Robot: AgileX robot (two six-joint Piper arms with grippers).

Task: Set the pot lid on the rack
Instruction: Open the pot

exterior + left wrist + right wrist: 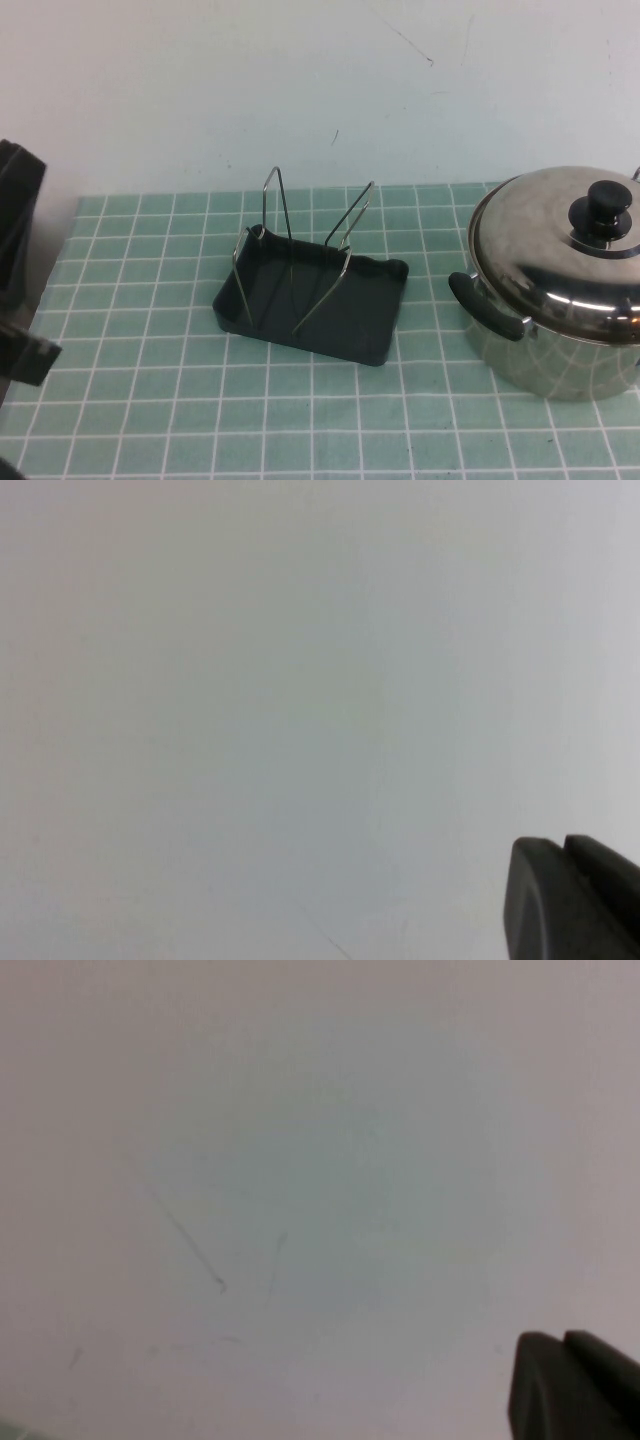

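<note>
Both grippers are kept closed and empty — the left gripper [572, 900] and the right gripper [572, 1385] are each seen only as dark fingertips against a blank pale wall, raised and pointed away from the table, both on the move. Well away from either, the pot lid [560, 255] is seated on the pot [545, 355], knob upward. Beside the pot, toward the left arm, the rack [315, 295] is set with wire loops upright — nothing is held in it.
</note>
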